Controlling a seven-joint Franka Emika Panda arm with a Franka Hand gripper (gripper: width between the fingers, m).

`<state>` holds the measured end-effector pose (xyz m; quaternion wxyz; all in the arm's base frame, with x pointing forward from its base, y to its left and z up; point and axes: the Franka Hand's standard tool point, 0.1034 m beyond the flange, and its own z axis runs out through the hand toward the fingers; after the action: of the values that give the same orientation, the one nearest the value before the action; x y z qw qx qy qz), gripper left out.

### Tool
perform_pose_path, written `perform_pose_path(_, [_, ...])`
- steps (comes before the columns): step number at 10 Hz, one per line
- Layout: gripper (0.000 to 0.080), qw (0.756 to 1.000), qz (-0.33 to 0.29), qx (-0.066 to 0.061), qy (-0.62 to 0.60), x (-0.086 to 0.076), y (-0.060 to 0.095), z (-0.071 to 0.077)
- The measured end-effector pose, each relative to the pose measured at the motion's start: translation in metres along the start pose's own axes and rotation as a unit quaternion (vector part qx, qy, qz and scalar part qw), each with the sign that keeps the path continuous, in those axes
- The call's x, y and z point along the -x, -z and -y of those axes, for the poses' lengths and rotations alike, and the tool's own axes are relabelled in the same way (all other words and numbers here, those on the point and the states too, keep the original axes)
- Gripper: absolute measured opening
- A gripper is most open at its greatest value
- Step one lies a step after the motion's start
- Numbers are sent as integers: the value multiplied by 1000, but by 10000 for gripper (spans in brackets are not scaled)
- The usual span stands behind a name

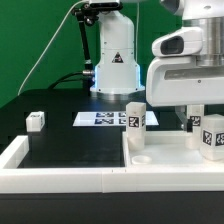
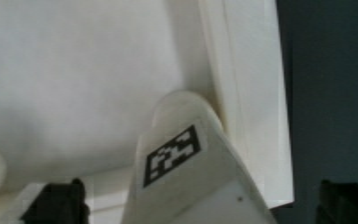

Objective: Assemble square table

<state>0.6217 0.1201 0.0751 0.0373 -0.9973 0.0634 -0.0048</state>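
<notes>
Tool (image 2: 202, 205): was open.
Leg (image 2: 179, 150): sat between its fingers (image 2: 60, 200).
Other leg (image 1: 133, 117): stood at tool's 9 o'clock, exterior view.

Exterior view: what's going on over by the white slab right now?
The arm's gripper is down over the square tabletop at the exterior view's right. It is open, with a tagged leg between its fingers, not clamped. A second tagged leg stands upright near the slab's far corner. A small white part sits apart on the black table.
</notes>
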Motion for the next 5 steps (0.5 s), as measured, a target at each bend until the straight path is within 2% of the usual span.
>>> perform_pose_path(3, [649, 995, -2, 3, 98, -2, 1, -2])
perform_pose_path(4, [562, 992, -1, 3, 127, -2, 1, -3])
perform_pose_path(5, [426, 990, -1, 3, 138, -2, 1, -3])
